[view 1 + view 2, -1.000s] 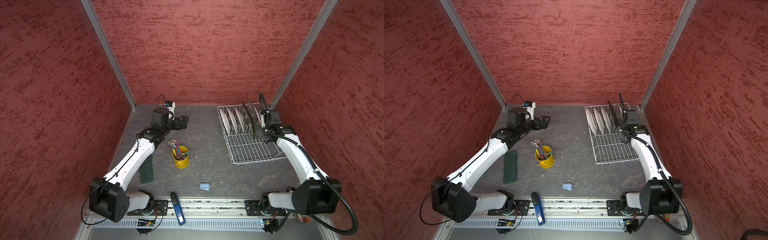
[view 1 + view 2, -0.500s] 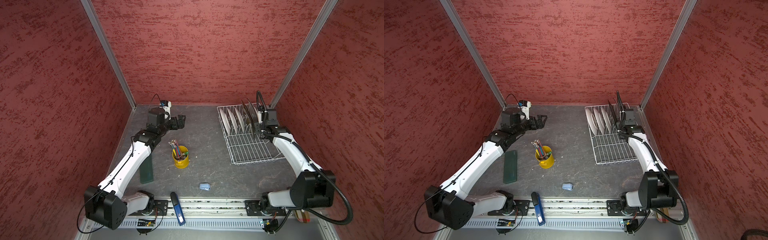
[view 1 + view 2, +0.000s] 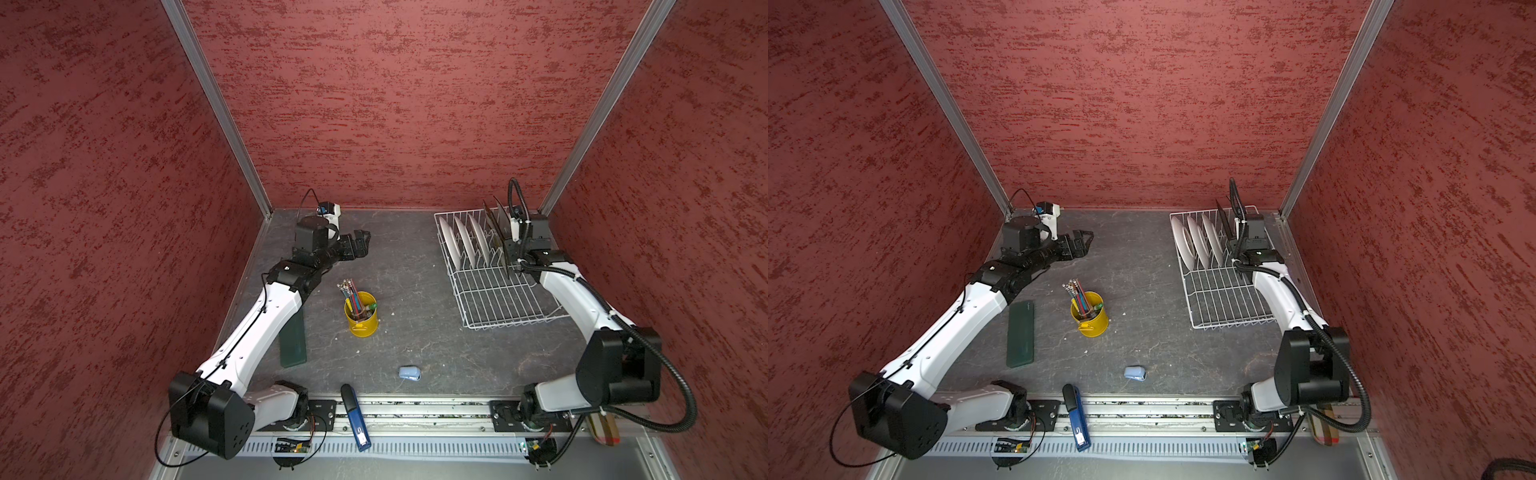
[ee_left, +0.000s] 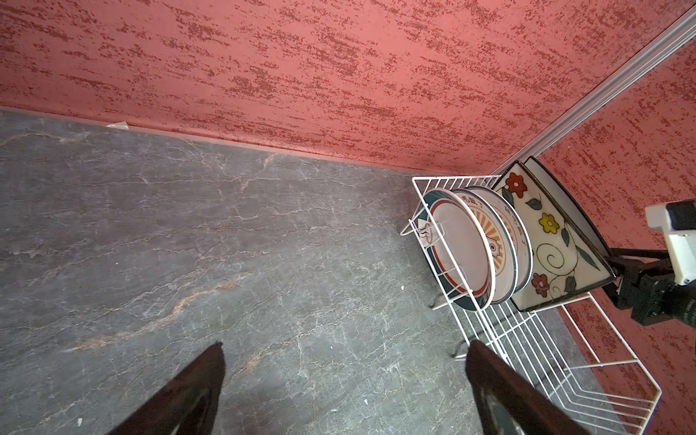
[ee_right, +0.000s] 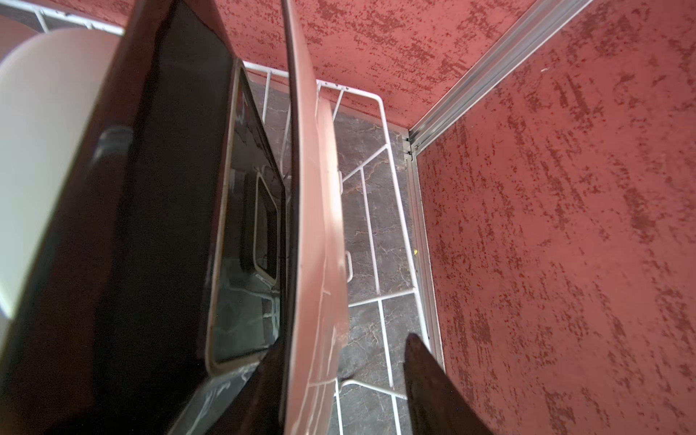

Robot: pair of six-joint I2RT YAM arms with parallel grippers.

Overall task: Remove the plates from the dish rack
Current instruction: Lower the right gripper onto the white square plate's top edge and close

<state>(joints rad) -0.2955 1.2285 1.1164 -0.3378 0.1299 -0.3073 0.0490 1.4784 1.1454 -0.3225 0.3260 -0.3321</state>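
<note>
The white wire dish rack (image 3: 515, 320) (image 3: 1225, 320) (image 4: 565, 376) stands at the back right. Three round plates (image 3: 459, 243) (image 3: 1196, 245) (image 4: 463, 244) stand upright in it. To their right are two square plates (image 3: 496, 216) (image 3: 1223, 216) (image 4: 546, 241). My right gripper (image 3: 509, 249) (image 3: 1235, 249) (image 5: 342, 339) straddles the near edge of the outermost square plate (image 5: 312, 188). One finger lies against the plate and the other stands a gap away, so it is open. My left gripper (image 3: 361, 241) (image 3: 1086, 239) (image 4: 344, 343) hangs wide open over bare table at the back left, holding nothing.
A yellow pencil cup (image 3: 361, 318) stands mid-table, with a dark green case (image 3: 293, 340) to its left. A small light-blue object (image 3: 409, 372) and a blue stapler (image 3: 355, 419) lie near the front edge. The right wall and back corner are close to the rack.
My right gripper's jaws have narrowed around the square plate's edge and the wrist has shifted slightly toward the back. The left arm has barely moved, and its gripper stays open in about the same spot.
</note>
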